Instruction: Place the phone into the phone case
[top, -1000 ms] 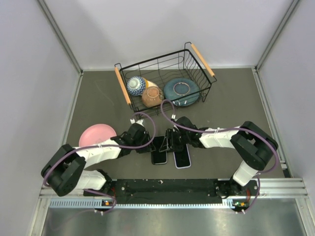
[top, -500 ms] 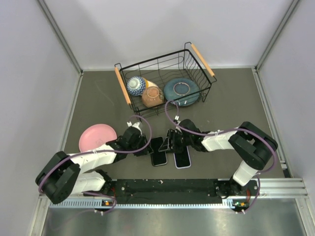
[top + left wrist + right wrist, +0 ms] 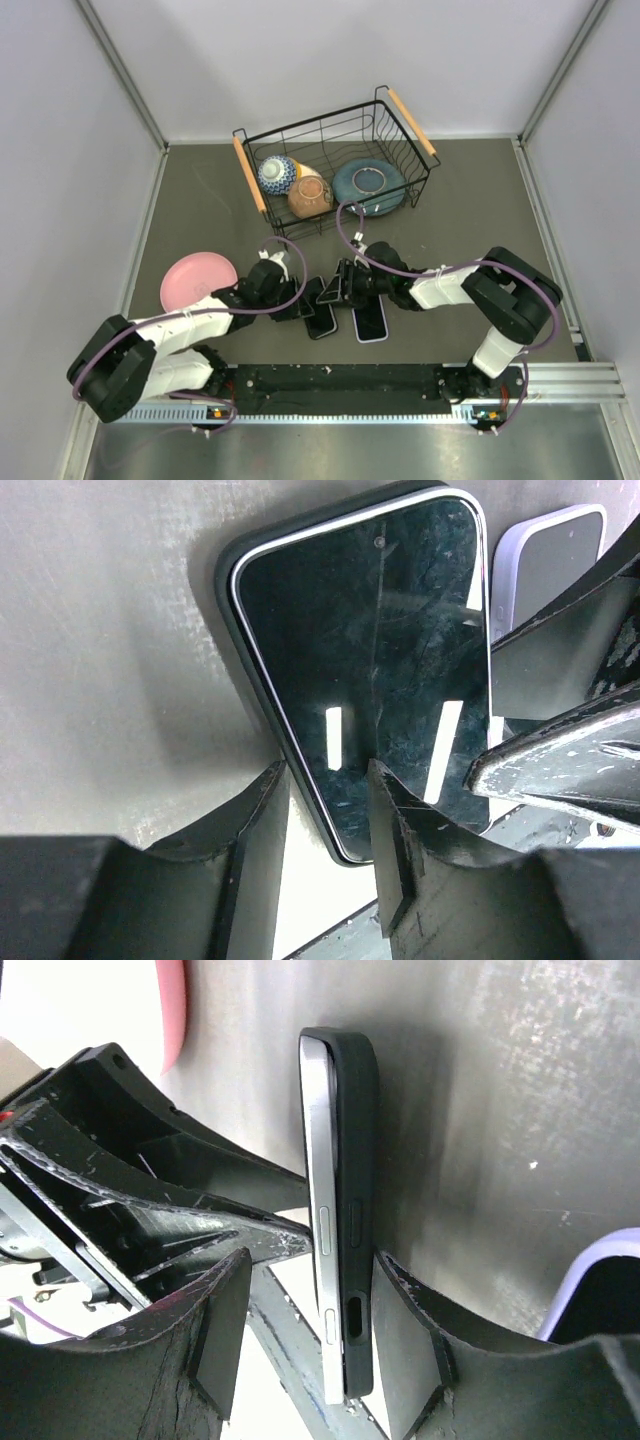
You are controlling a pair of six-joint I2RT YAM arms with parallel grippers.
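The phone [image 3: 322, 319], black glass with a silver rim, lies at the table's near middle, partly seated in a dark case [image 3: 355, 1160]. In the right wrist view its silver side [image 3: 318, 1210] stands proud of that case. My left gripper [image 3: 303, 303] is open; its fingers [image 3: 262, 810] straddle the phone's near corner [image 3: 380, 650]. My right gripper [image 3: 338, 290] is open around the phone's edge; one finger [image 3: 405, 1310] touches the dark case's back, the other stands apart. The pale lavender phone case [image 3: 371, 339] lies just right, dark inside, also seen in both wrist views [image 3: 500, 570] [image 3: 592, 1258].
A black wire basket [image 3: 418, 128] with wooden handles stands at the back, holding a teal plate [image 3: 368, 186], an orange bowl [image 3: 309, 196] and a blue patterned bowl [image 3: 277, 173]. A pink plate [image 3: 198, 278] lies at the left. The arms' base rail runs along the near edge.
Both grippers have stayed around the phone. The phone has swung from straight to slanted, and its edge now stands out of the dark case.
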